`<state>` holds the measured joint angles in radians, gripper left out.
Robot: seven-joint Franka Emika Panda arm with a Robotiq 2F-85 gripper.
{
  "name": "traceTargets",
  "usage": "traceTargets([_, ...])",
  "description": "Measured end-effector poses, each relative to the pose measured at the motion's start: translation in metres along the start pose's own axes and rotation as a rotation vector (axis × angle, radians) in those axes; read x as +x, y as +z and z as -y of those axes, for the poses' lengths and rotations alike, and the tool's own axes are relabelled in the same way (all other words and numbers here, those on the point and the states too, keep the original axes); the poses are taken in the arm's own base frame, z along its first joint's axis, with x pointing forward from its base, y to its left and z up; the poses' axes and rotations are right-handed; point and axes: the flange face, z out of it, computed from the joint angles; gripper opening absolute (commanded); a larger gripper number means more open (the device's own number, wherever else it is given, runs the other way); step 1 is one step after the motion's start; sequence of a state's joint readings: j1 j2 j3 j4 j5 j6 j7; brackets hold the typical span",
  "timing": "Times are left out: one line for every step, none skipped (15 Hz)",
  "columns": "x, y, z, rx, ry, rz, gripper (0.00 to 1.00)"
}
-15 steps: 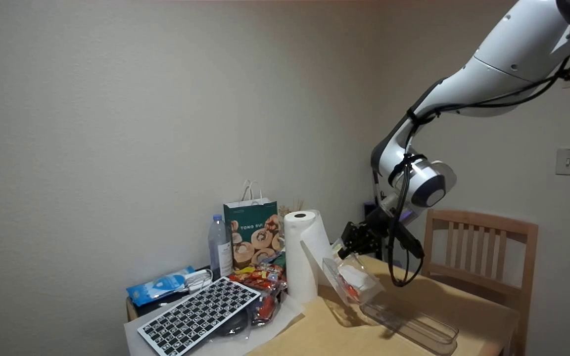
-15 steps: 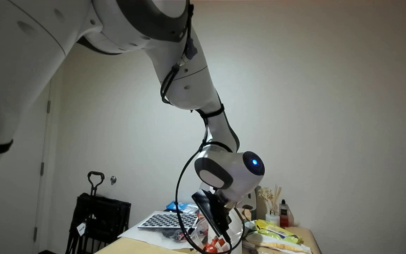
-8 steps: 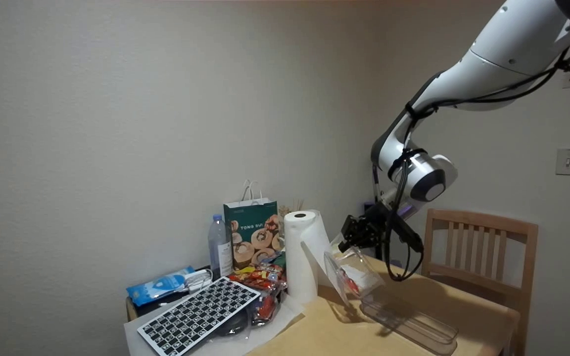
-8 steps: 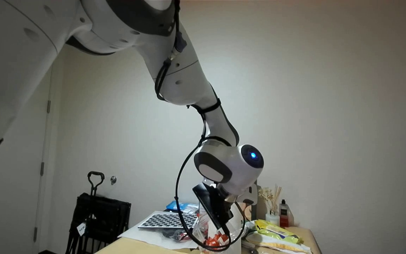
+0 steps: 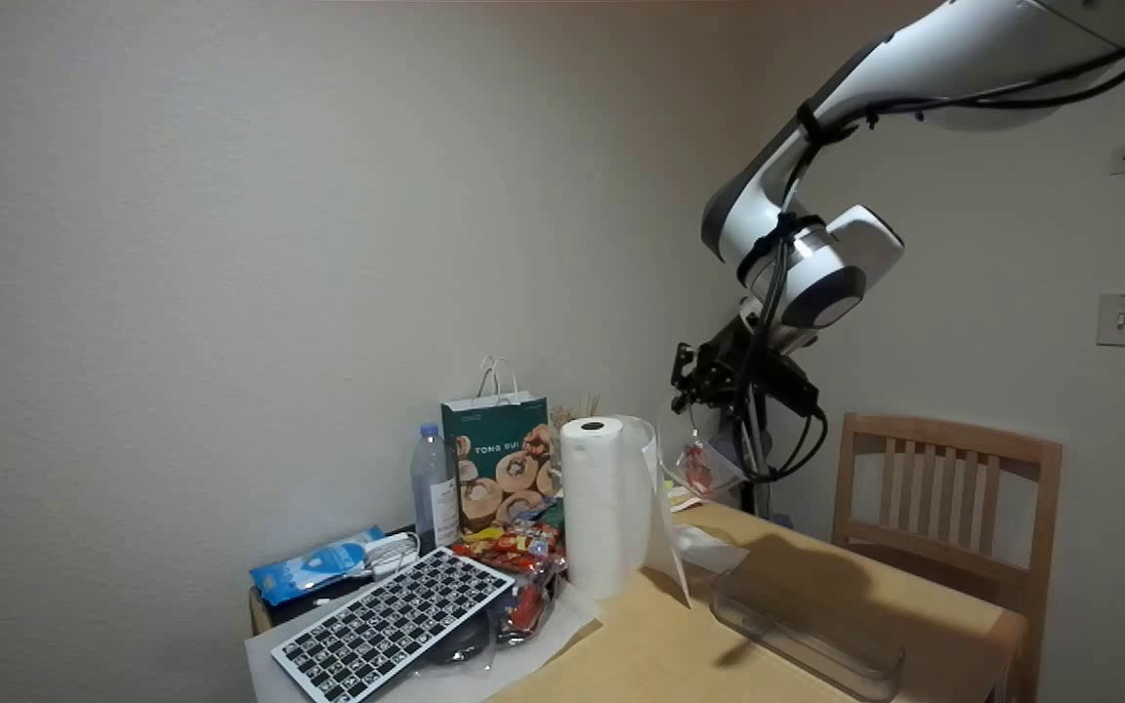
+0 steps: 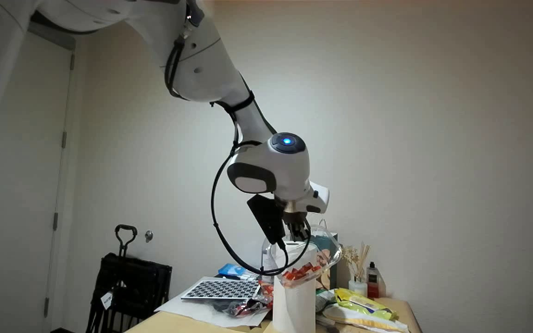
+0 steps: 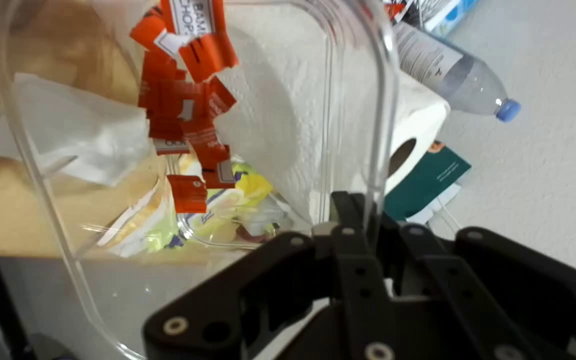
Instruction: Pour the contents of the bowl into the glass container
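The clear bowl (image 7: 392, 100) hangs tilted in the air, its side wall running between the fingers of my gripper (image 7: 368, 215), which is shut on it. Several red packets (image 7: 185, 110) lie together inside the bowl. In an exterior view my gripper (image 5: 682, 383) is above the table with the bowl (image 5: 704, 474) below its fingertips. Lower down, the long, low glass container (image 5: 797, 649) rests on the table, to the right of and nearer the camera than the bowl. It is not seen in the other pictures. The packets (image 6: 300, 272) also show through the bowl wall in an exterior view.
A paper towel roll (image 5: 594, 517) with a loose sheet stands close beside the bowl. Beyond are a green bag (image 5: 494, 439) and a bottle (image 5: 436, 488). A checkered board (image 5: 392, 625) lies at the left. White paper (image 5: 709, 549) lies behind the glass container; a chair (image 5: 948, 488) stands behind the table.
My gripper has risen with the bowl, from low over the table to about the top of the paper towel roll. The packets are still in the bowl; the glass container has not moved.
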<state>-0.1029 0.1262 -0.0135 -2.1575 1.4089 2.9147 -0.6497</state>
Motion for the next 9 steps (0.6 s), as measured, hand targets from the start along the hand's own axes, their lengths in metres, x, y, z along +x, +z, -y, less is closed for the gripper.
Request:
traceTargets([-0.001,-0.008,0.008,-0.021,0.012,-0.041,0.07])
traceTargets([-0.002,-0.015,0.014,-0.044,0.014,-0.079,0.07])
traceTargets([-0.003,-0.018,0.017,-0.059,0.013,-0.101,0.07])
traceTargets([-0.005,-0.020,0.018,-0.064,0.014,-0.108,0.07])
traceTargets([-0.006,-0.020,0.017,-0.067,0.013,-0.108,0.02])
traceTargets([-0.006,-0.020,0.016,-0.069,0.014,-0.108,0.02])
traceTargets([-0.006,-0.019,0.016,-0.070,0.014,-0.107,0.02])
traceTargets([-0.006,-0.019,0.015,-0.075,0.013,-0.110,0.02])
traceTargets([-0.006,-0.019,0.016,-0.087,-0.004,-0.128,0.02])
